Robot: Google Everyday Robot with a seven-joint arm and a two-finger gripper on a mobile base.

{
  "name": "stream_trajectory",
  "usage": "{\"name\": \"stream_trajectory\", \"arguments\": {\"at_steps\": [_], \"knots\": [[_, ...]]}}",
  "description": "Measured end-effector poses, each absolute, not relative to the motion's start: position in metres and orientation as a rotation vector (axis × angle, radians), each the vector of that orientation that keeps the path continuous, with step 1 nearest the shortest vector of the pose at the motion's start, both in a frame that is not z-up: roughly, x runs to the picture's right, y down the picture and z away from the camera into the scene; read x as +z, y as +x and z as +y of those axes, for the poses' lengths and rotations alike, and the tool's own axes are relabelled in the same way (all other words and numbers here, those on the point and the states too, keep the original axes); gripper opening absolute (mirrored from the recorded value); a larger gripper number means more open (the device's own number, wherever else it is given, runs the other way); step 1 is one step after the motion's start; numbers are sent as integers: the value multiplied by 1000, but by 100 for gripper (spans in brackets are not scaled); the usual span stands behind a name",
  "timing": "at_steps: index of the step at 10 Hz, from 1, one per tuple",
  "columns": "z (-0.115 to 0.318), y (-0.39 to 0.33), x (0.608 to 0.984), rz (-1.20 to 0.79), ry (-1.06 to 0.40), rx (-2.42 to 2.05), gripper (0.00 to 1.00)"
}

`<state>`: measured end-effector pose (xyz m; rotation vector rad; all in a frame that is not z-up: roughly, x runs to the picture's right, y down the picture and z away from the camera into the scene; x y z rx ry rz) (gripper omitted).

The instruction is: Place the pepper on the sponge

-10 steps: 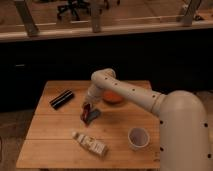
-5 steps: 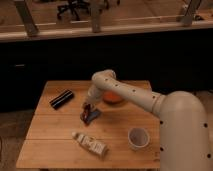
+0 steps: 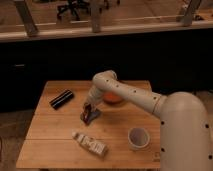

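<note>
I have the gripper down at mid-table, right over the blue-grey sponge. The dark red pepper sits at its tip against the sponge, though I cannot tell whether it is gripped. 1 orange-red bowl stands just behind.

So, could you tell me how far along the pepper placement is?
Nearly done: the gripper is down at the sponge, with the pepper right against it. Whether the pepper already rests there on its own cannot be seen. Left: confirm that, then lift away.
</note>
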<state>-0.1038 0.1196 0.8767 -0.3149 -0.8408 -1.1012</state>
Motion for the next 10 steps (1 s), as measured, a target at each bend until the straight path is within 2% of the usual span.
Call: {"name": "stream_trajectory", "arguments": {"at_steps": [2, 4, 6, 9, 10], "knots": [[118, -102, 876, -837, -311, -1096, 43], [117, -100, 876, -832, -306, -1092, 46], [115, -98, 876, -825, -301, -1088, 55], [114, -96, 877, -820, -294, -1081, 53], [114, -96, 877, -817, -292, -1079, 43]]}}
